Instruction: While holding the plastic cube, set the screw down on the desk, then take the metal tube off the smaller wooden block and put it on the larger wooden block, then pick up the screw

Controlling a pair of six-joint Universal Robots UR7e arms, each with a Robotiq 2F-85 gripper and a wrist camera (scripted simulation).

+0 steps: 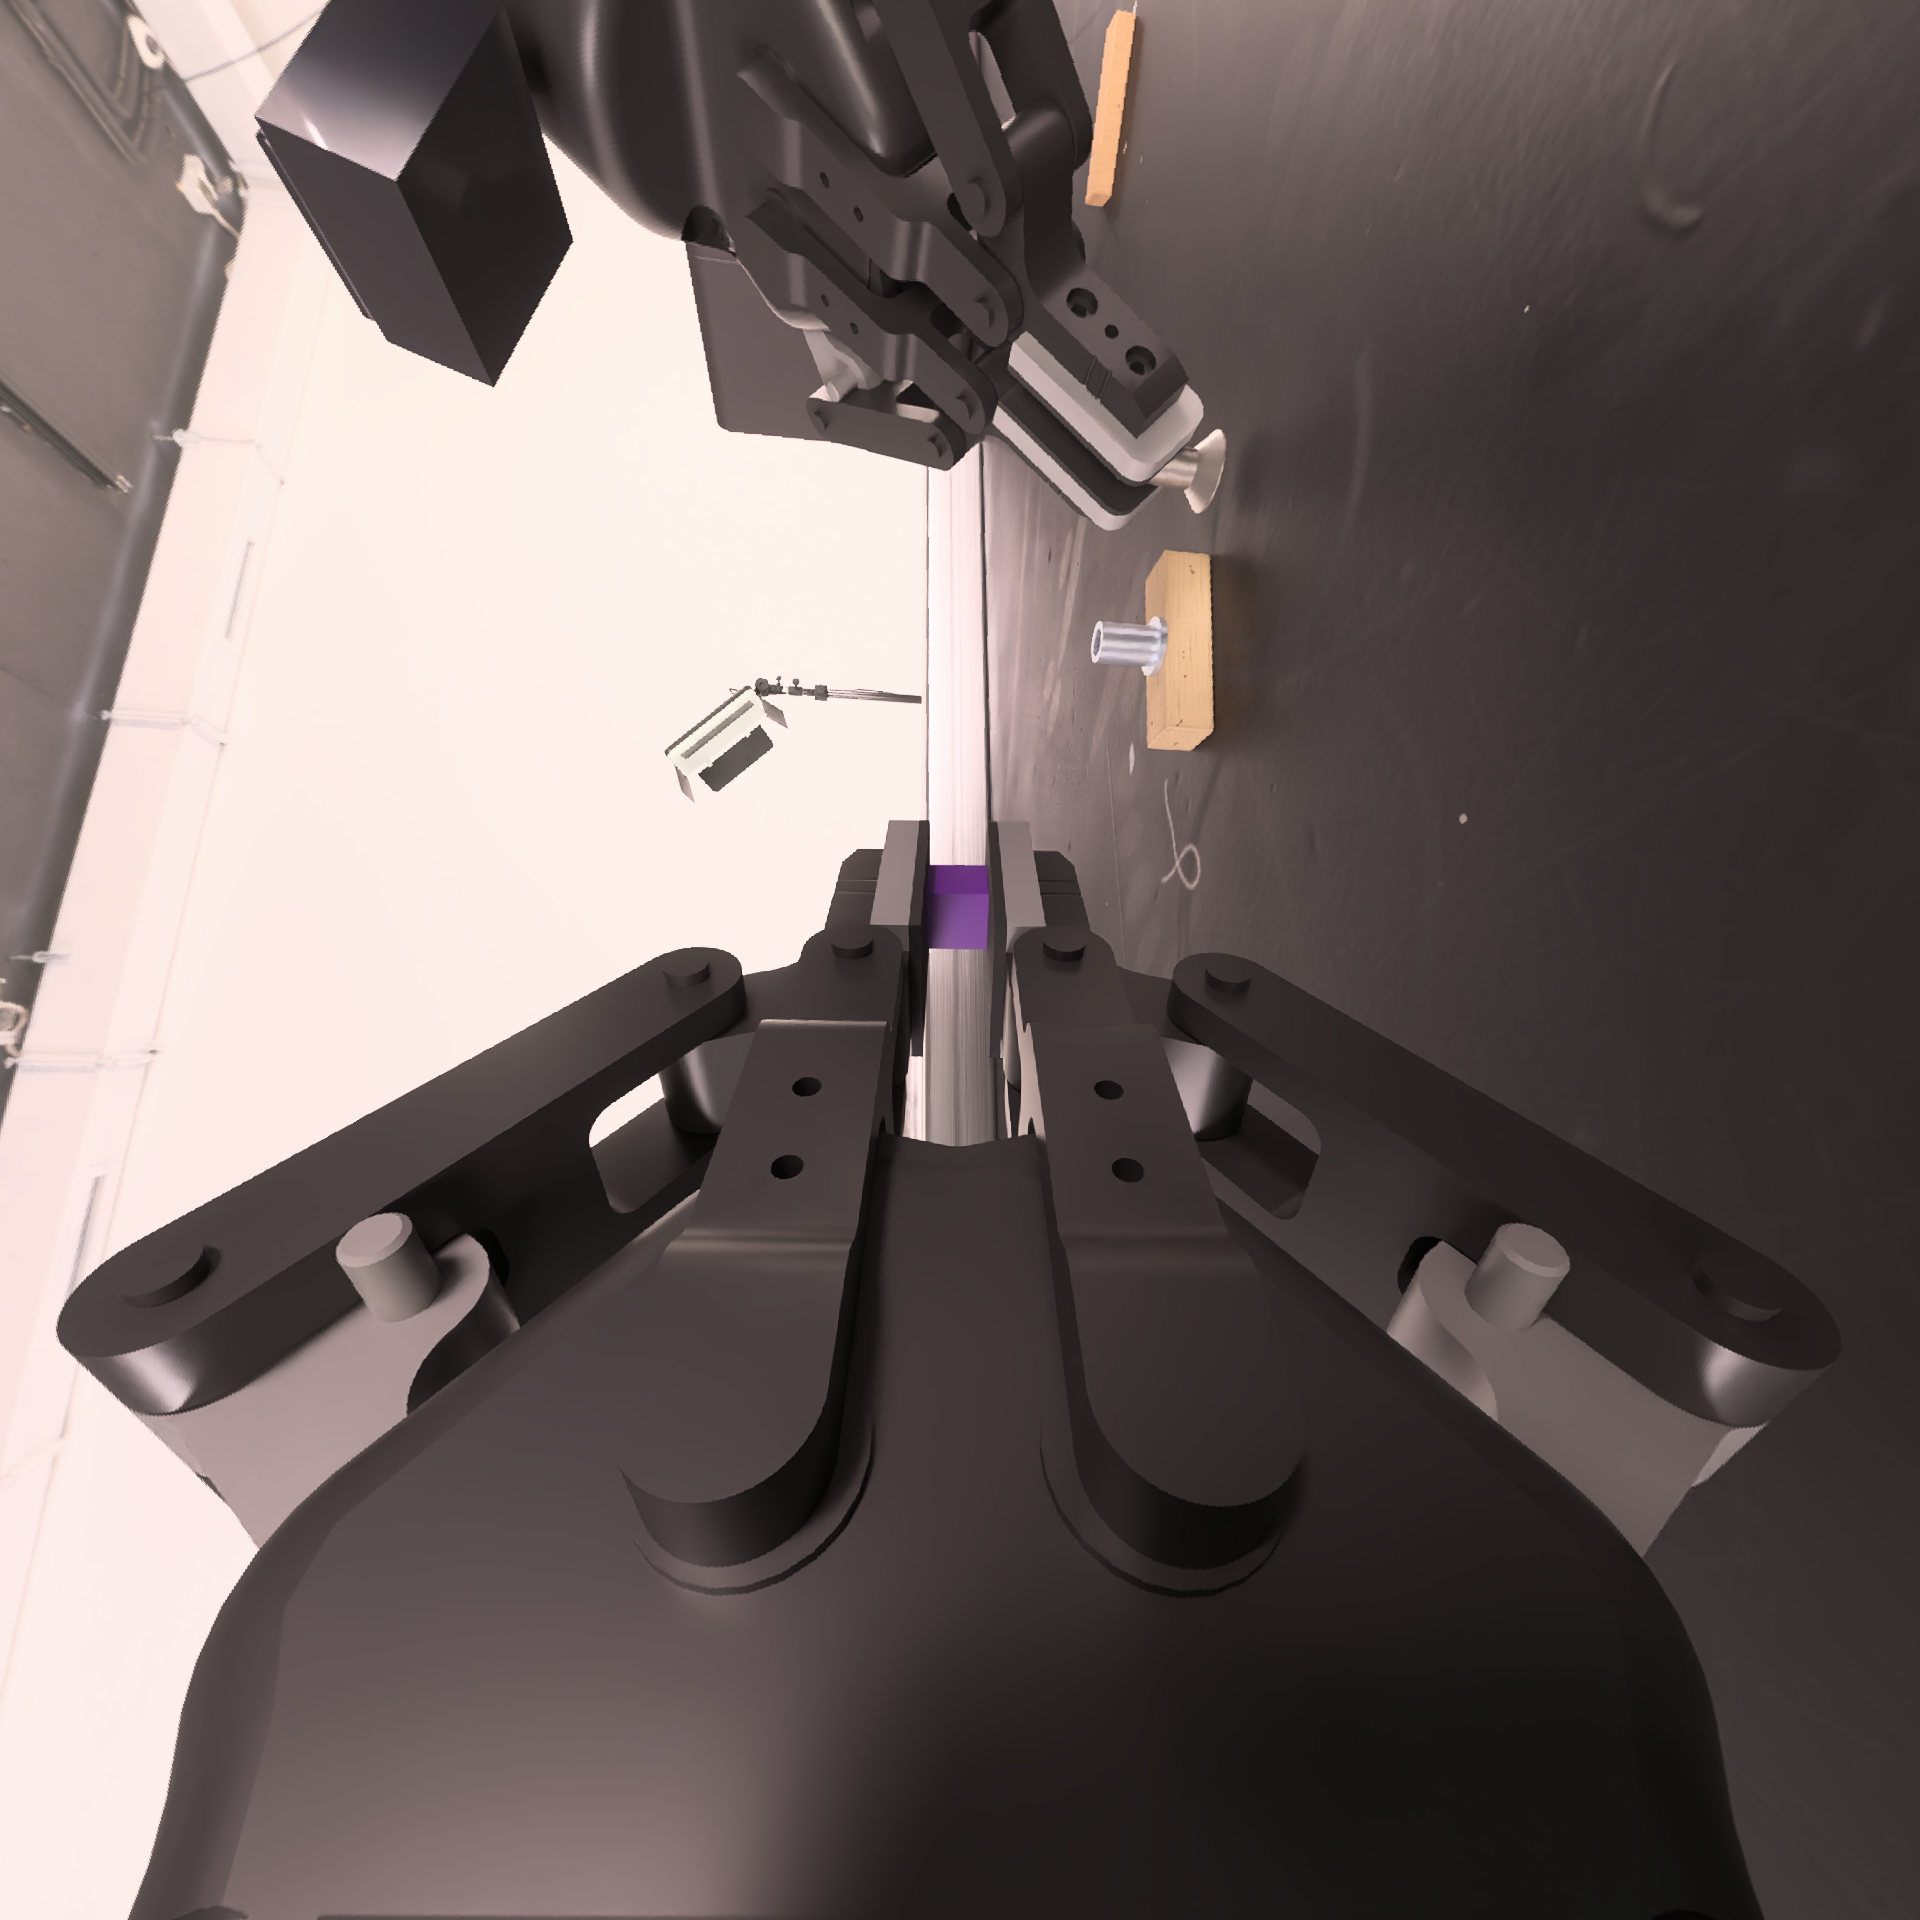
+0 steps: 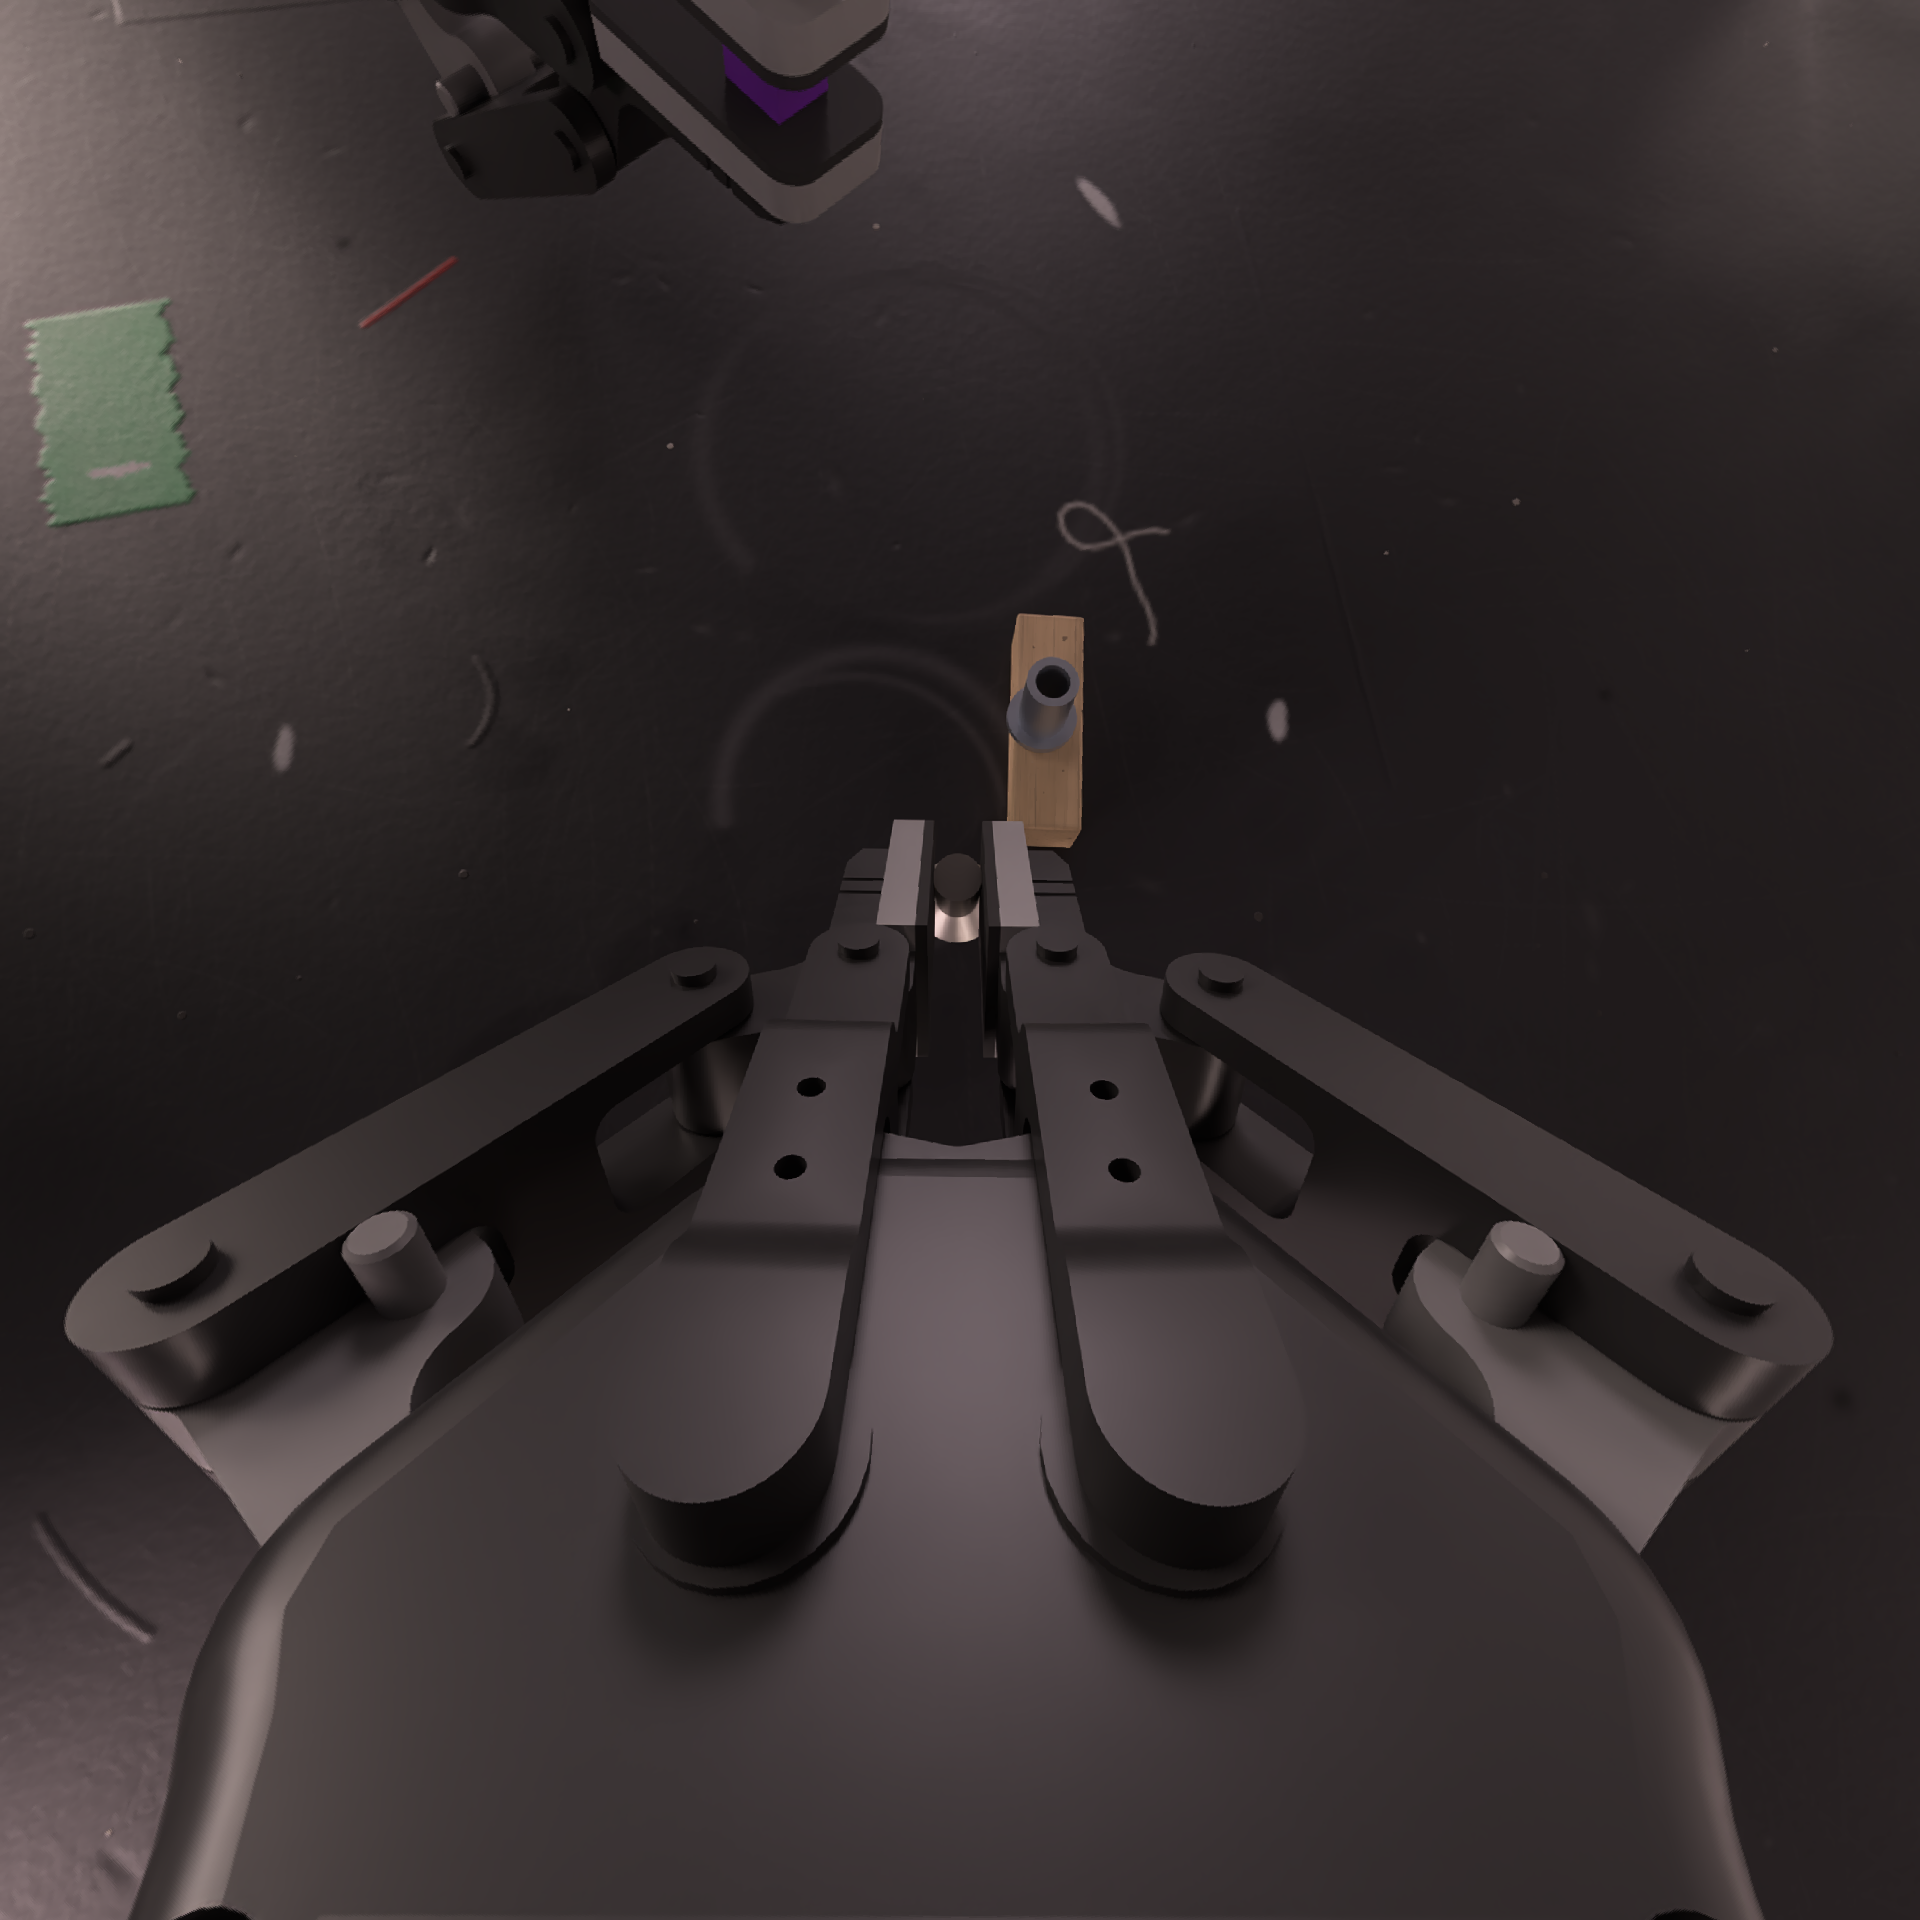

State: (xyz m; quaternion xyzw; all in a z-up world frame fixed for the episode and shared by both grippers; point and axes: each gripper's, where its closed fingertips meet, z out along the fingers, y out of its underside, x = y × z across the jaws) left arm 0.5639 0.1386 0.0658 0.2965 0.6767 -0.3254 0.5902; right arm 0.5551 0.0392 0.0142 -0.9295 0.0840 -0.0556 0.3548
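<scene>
My left gripper [image 1: 957, 883] is shut on the purple plastic cube [image 1: 957, 909] and holds it above the desk; the gripper [image 2: 774, 99] and the cube [image 2: 764, 94] also show at the top of the right wrist view. My right gripper [image 2: 956, 878] is shut on the metal screw [image 2: 956, 902], close over the black desk [image 2: 1455, 520]. In the left wrist view the right gripper [image 1: 1143, 468] holds the screw [image 1: 1195, 473] with its head by the desk. The metal tube [image 2: 1044, 712] stands upright on a wooden block [image 2: 1047, 779]; the tube [image 1: 1127, 644] and block [image 1: 1179, 649] show in the left wrist view too. Another wooden block [image 1: 1110, 109] lies farther off.
A green piece of tape [image 2: 109, 416] is stuck on the desk at the left. A thin red line [image 2: 407, 293] and white scuff marks [image 2: 1117, 551] mark the surface. The desk edge [image 1: 961, 623] borders a bright room, where a lamp on a stand [image 1: 727, 743] shows.
</scene>
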